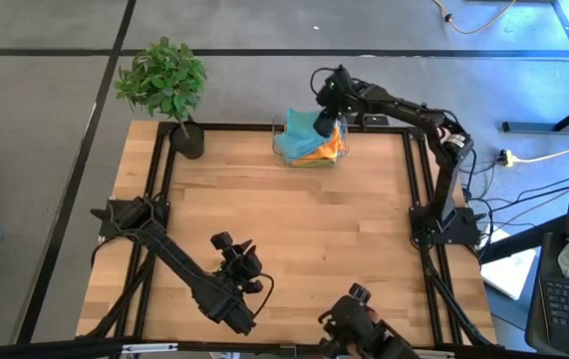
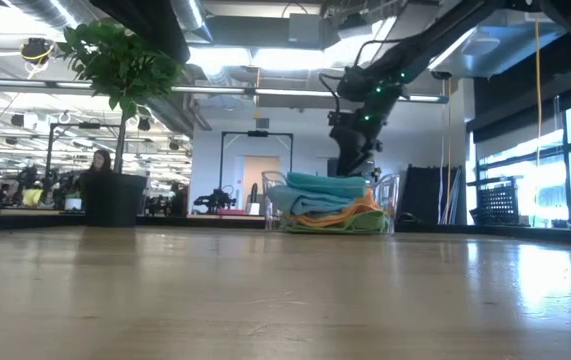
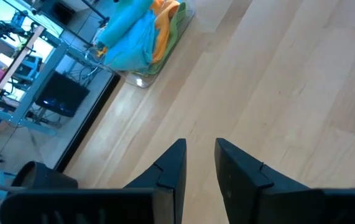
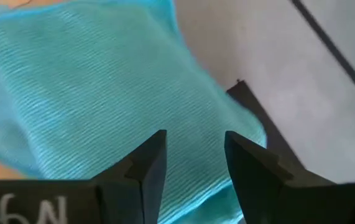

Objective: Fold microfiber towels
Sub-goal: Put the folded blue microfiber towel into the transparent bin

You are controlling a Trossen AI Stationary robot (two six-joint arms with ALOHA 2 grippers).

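Observation:
A stack of microfiber towels (image 1: 309,140) lies in a clear plastic bin (image 1: 282,150) at the table's far edge: teal ones on top (image 2: 320,185), orange (image 2: 365,210) and lime green (image 2: 350,225) below. My right gripper (image 4: 194,146) is open directly over the top teal towel (image 4: 90,93), its fingers pointing down at it; in the low view it (image 2: 350,165) stands at the stack's top. My left gripper (image 3: 200,149) is open by a small gap and empty, over the bare wood near the table's near edge (image 1: 239,264). My right gripper's fingers (image 4: 149,162) stand over the top teal towel, coming from above. Whether they touch the cloth, I cannot tell.
A potted plant (image 1: 164,85) stands at the table's far left corner. A black frame rail (image 1: 264,127) runs round the wooden top. A dark device (image 1: 359,319) sits at the near edge. The wood between the bin and my left gripper is bare.

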